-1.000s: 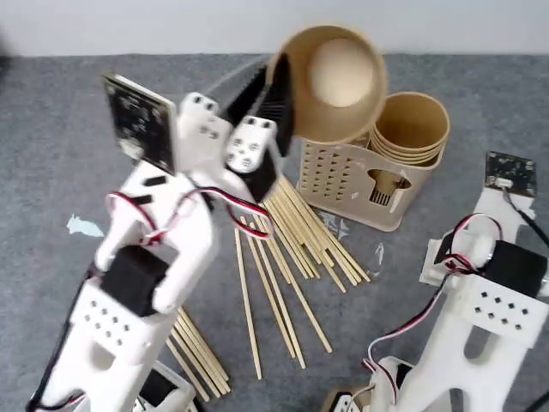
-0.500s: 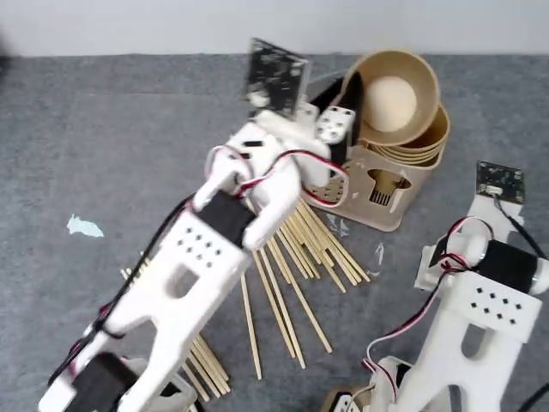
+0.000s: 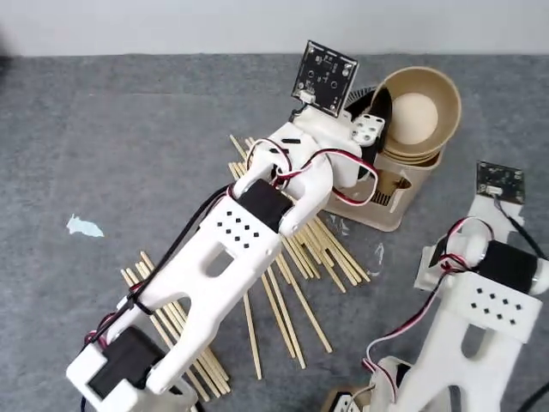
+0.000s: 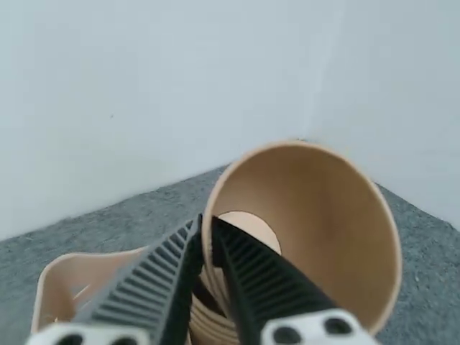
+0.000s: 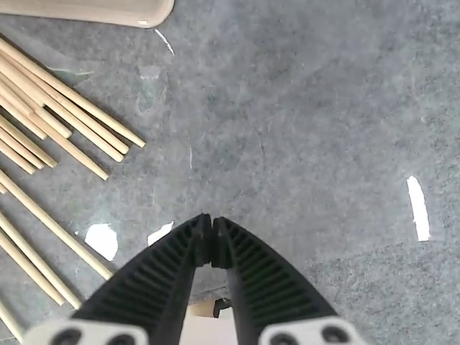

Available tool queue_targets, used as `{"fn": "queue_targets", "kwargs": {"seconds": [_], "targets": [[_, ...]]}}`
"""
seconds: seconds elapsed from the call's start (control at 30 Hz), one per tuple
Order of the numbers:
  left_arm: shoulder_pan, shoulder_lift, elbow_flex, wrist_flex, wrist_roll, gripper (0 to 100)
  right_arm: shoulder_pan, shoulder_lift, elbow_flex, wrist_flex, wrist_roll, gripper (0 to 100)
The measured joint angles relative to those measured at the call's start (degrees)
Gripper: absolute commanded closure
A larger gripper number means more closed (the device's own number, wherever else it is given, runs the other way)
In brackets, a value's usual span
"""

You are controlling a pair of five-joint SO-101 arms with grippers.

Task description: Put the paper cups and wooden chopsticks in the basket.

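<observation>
My left gripper (image 3: 382, 107) is shut on the rim of a tan paper cup (image 3: 418, 112), held tilted just above a stack of nested cups (image 3: 413, 156) standing in the beige basket (image 3: 384, 202). In the left wrist view the fingers (image 4: 180, 259) pinch the cup (image 4: 316, 215) wall over the basket (image 4: 68, 277). Wooden chopsticks (image 3: 292, 287) lie scattered on the grey table in front of the basket, with more (image 3: 184, 348) under the left arm. My right gripper (image 5: 210, 230) is shut on nothing, low over bare table near some chopsticks (image 5: 61, 122).
The right arm's body (image 3: 480, 318) stands at the front right. Scraps of paper (image 3: 84, 227) lie on the table at the left, and small bits (image 5: 417, 208) show beside the right gripper. A pale wall runs behind the table.
The left arm has swung right and stretched out, carrying the cup from left of the basket to just over the nested stack. The right arm has moved only slightly, its gripper sinking a little.
</observation>
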Motion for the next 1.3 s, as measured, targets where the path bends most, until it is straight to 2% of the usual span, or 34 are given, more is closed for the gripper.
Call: {"fn": "queue_targets", "kwargs": {"seconds": [0.1,0.4,0.67,0.97,1.2,1.3], "targets": [[-0.3,0.9,-0.7,-1.8,0.0,81,0.0,0.0,1.2,0.0,0.0,98.6],[-0.5,5.9,-1.6,-8.6,0.0,81,0.0,0.0,1.8,0.0,0.0,98.4],[-4.0,15.0,-15.7,-8.7,0.0,81,0.0,0.0,1.8,0.0,0.0,98.4],[-4.4,23.0,-34.1,5.4,0.0,81,0.0,0.0,1.8,0.0,0.0,98.4],[-6.0,21.5,-40.5,23.4,-0.4,81,0.0,0.0,1.8,0.0,0.0,98.4],[-6.9,18.5,-40.6,31.0,-1.8,86,0.0,0.0,1.8,0.0,0.0,98.4]]}}
